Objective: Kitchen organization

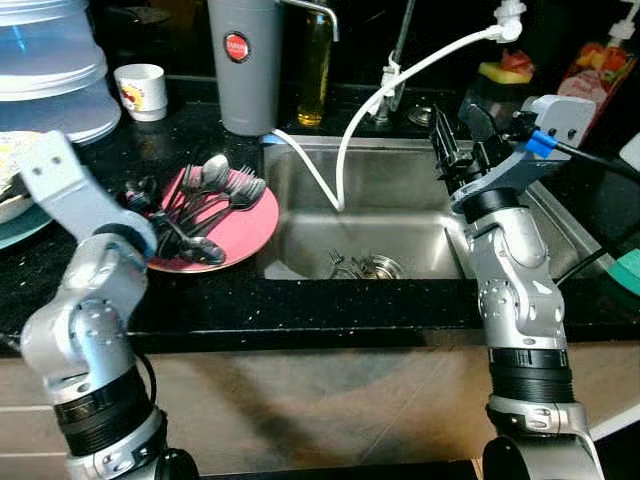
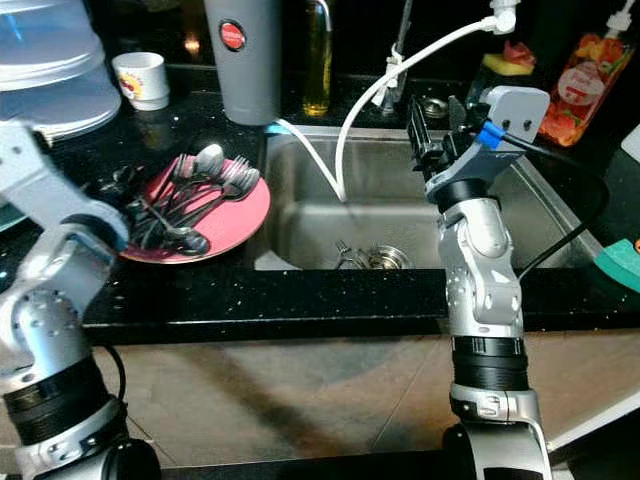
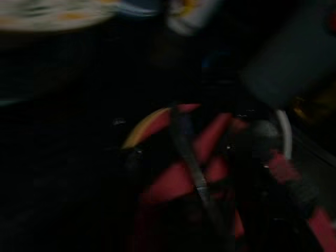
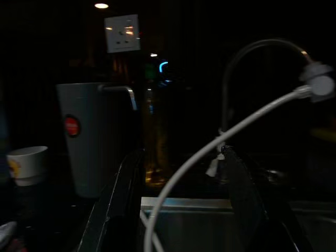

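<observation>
- Left hand (image 1: 165,235), finger state indiscernible, over the cutlery (image 1: 205,195) heaped on the pink plate (image 1: 250,235) on the bench (image 1: 300,300); a blind grasp could scatter pieces
- Right hand (image 2: 435,140), fingers apart and empty, above the sink (image 2: 380,215); may snag the white hose (image 2: 370,100)

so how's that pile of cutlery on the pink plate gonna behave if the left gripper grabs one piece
The cutlery looks like stiff, polished metal, so probably slippery between the fingers. The pieces lie crossed and overlapping on the pink plate, so lifting one would likely drag or shift its neighbours. The left gripper sits close over them.
</observation>
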{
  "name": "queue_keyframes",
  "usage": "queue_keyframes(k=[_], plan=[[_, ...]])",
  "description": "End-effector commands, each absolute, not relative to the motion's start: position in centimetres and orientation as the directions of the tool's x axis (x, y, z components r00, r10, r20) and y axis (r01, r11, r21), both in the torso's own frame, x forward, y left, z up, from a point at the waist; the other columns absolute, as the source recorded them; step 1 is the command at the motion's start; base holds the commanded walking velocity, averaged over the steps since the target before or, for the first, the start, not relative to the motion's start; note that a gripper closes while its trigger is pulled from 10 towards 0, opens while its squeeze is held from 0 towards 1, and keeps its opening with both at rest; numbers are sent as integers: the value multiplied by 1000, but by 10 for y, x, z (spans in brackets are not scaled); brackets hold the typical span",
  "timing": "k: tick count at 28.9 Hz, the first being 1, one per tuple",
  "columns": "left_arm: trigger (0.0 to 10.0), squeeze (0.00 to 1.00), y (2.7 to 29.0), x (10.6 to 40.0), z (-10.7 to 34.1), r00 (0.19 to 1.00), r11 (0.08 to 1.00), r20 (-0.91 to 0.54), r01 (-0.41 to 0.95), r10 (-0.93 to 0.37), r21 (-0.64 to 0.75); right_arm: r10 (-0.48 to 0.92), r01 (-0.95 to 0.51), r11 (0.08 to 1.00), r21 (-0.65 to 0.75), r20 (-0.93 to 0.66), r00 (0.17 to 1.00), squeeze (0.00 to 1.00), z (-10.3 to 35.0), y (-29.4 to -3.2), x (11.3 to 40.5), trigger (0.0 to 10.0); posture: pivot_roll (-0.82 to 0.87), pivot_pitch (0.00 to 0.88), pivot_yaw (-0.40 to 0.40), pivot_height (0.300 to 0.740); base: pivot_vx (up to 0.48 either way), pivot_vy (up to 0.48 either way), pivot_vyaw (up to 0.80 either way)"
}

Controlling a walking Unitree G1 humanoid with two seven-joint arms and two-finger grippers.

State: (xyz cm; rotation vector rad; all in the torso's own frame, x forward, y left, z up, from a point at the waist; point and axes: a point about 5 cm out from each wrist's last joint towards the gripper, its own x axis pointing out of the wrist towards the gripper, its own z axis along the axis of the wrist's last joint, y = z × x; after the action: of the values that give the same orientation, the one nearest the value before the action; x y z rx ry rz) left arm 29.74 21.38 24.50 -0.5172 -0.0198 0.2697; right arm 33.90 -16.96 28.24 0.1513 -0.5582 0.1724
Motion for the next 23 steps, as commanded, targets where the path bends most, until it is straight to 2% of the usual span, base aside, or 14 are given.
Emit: queue_keyframes(k=[1, 2, 3, 6, 8, 15, 19, 22, 23], plan=[[10000, 1000, 210, 296, 246, 966, 830, -56, -248, 254, -500, 126, -210, 972, 102, 527, 841, 0, 281, -169, 341, 10000, 160, 24, -49, 740, 0, 0, 0], [10000, 1000, 211, 296, 245, 965, 820, -68, -252, 254, -513, 128, -211, 972, 101, 526, 841, 0, 281, -169, 342, 10000, 158, 25, -50, 740, 0, 0, 0], [10000, 0, 209, 296, 244, 968, 810, -82, -244, 237, -534, 128, -211, 972, 100, 527, 840, 0, 281, -169, 342, 10000, 156, 27, -51, 740, 0, 0, 0], [10000, 0, 202, 300, 244, 985, 776, -94, -172, 144, -607, 128, -211, 973, 99, 527, 840, 0, 282, -170, 342, 10000, 154, 28, -54, 740, 0, 0, 0], [10000, 0, 201, 302, 245, 988, 772, -89, -154, 126, -617, 128, -210, 973, 99, 527, 840, 0, 282, -170, 342, 10000, 154, 28, -54, 740, 0, 0, 0], [10000, 0, 192, 312, 270, 995, 848, 10, -79, 98, -523, 124, -206, 974, 97, 532, 838, 0, 283, -171, 341, 10000, 136, 27, -48, 740, 0, 0, 0], [10000, 0, 187, 311, 273, 996, 851, 26, -56, 82, -522, 119, -199, 975, 96, 531, 839, 0, 283, -172, 340, 10000, 127, 28, -44, 740, 0, 0, 0], [10000, 0, 182, 314, 269, 998, 798, -17, -60, 63, -600, 112, -190, 977, 95, 528, 842, 0, 282, -174, 339, 10000, 120, 30, -43, 740, 0, 0, 0], [10000, 0, 178, 318, 265, 996, 747, -62, -89, 63, -658, 111, -187, 978, 94, 527, 842, 0, 282, -175, 339, 10000, 121, 30, -46, 740, 0, 0, 0]])
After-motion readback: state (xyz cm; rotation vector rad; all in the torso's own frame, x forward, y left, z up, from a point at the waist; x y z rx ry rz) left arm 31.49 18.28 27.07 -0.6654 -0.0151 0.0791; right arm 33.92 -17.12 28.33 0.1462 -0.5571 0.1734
